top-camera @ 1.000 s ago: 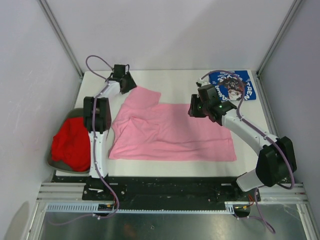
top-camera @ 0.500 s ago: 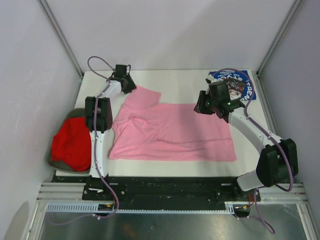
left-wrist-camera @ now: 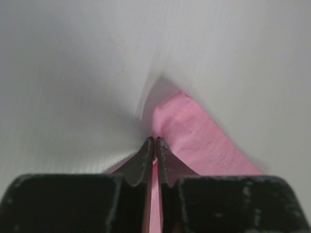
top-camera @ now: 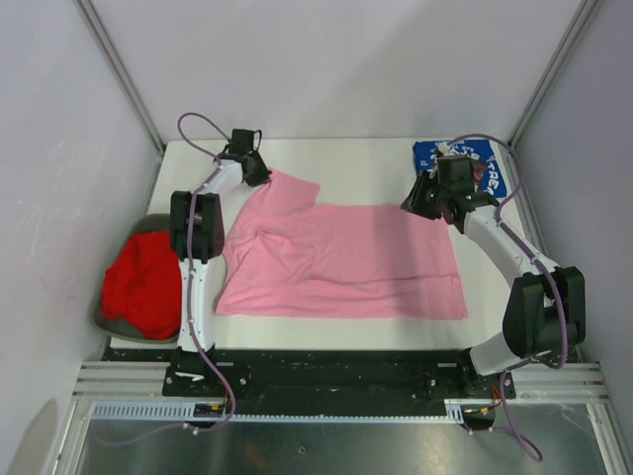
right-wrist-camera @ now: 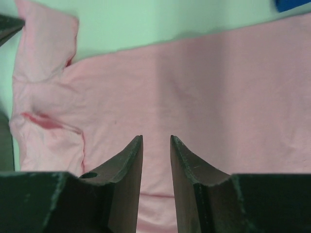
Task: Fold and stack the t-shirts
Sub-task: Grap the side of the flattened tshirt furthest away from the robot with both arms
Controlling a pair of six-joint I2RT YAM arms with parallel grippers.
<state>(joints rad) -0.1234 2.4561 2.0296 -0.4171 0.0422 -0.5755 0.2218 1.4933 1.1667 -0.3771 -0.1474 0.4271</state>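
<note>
The pink shirt (top-camera: 346, 262) lies flat in the middle of the worktop (top-camera: 356, 158). Its long axis runs left to right, with the sleeves toward the left edge and the hem toward the right edge.

The left gripper (top-camera: 259, 176) is at the far left of the cloth. In the left wrist view its fingers are pressed together on the tip of the far sleeve (left-wrist-camera: 199, 136), with a sliver of pink between them.

The right gripper (top-camera: 413, 203) hangs over the shirt's far right corner. Its fingers are apart with nothing between them. In the right wrist view the cloth fills the space under the fingertips (right-wrist-camera: 135, 145), and the far edge shows further off.

Each arm is thus at its own end of the far edge, which looks like the line of the next fold. Only the left end is pinched. The right gripper probably has to drop onto the corner below it before that edge can be carried toward the near edge.

The blue shirt (top-camera: 492, 168) lies folded in the far right corner, just behind the right gripper. The red shirt (top-camera: 140, 282) sits bunched in the bin (top-camera: 107, 319) off the left edge.
</note>
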